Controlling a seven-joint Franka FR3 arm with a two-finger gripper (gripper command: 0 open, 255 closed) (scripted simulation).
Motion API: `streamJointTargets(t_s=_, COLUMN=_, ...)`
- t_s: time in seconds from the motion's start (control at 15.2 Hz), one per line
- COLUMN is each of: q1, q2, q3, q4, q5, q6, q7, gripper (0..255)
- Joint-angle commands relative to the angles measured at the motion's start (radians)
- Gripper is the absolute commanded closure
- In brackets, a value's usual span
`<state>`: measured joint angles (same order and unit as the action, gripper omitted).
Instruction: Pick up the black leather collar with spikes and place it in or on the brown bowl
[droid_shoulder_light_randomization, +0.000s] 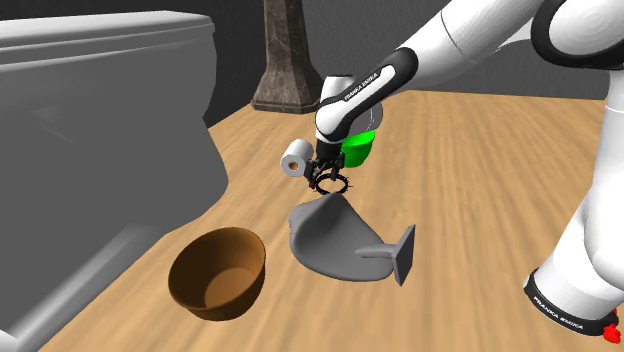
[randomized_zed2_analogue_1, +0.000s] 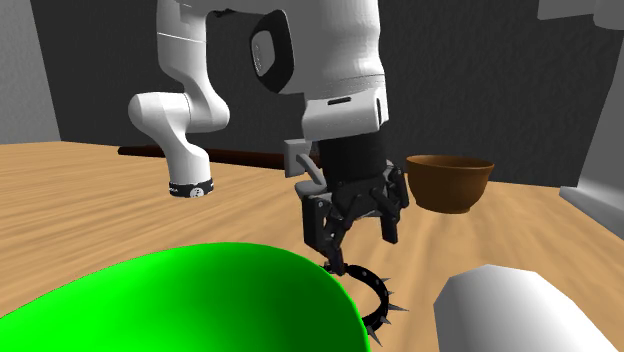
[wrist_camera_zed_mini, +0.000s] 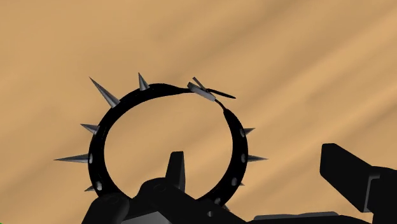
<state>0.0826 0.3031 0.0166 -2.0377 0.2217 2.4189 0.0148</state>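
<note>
Straddling the band of the black spiked leather collar (wrist_camera_zed_mini: 240, 149), your black two-finger gripper (wrist_camera_zed_mini: 257, 167) sat spread, one finger inside the ring.

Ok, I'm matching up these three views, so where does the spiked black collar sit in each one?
Shoulder view: collar at centre, just under the gripper, by the grey object.
Second exterior view: lower centre, below the gripper, beside the green container.
Wrist view: ring straight ahead, one finger seen inside it.
Shared landmark: the black gripper.
</note>
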Motion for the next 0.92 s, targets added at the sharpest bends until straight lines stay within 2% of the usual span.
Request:
streamJointTargets(t_s=0.0, q1=0.002, q2=0.023, q3=0.003, q4=0.003, q5=0.004, q6=0.021, q7=-0.001, gripper=0)
streamJointTargets(t_s=0.26, q1=0.005, q2=0.059, q3=0.007, q4=0.003, q5=0.010, q6=0.058, q7=-0.005, gripper=0)
streamJointTargets(t_s=0.73, q1=0.005, q2=0.059, q3=0.007, q4=0.003, q5=0.010, q6=0.058, q7=-0.005, gripper=0)
streamJointTargets(t_s=0.79, q1=0.005, q2=0.059, q3=0.007, q4=0.003, q5=0.010, q6=0.058, q7=-0.005, gripper=255)
streamJointTargets(t_s=0.86, q1=0.005, q2=0.059, q3=0.007, q4=0.003, q5=0.010, q6=0.058, q7=-0.005, gripper=255)
